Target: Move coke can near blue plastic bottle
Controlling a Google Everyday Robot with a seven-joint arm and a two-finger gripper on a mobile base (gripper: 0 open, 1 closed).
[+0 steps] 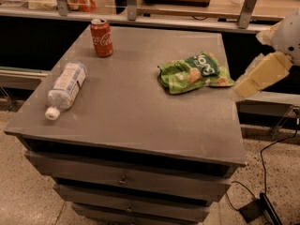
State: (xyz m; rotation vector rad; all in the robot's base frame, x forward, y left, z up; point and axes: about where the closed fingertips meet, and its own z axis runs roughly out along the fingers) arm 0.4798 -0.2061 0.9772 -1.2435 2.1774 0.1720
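Table (140,125) surface, grey and flat, carries three things, set well apart from one another. A crumpled green snack bag (194,72) lies right of the middle, between the hand and the two things on the left side. The hand (248,84) (a cream-coloured part below a white rounded joint) hangs at the right edge of the table, just beside the bag and tilted down toward it. It is spread wide open, and it holds nothing that shows.

The can (101,37), red with white script and a silver top, stands upright near the far left corner. The bottle (67,89) lies on its side along the left edge, nearer the front, with its white cap on and pointing toward the front left corner. Bare table lies between can and bottle. What the bottle holds cannot be told, and the bag's contents do not show.

Drawers (122,177) are stacked below the table top. Behind the table runs a counter (187,13) with metal posts. A dark cable (272,146) trails over the speckled floor at the right.
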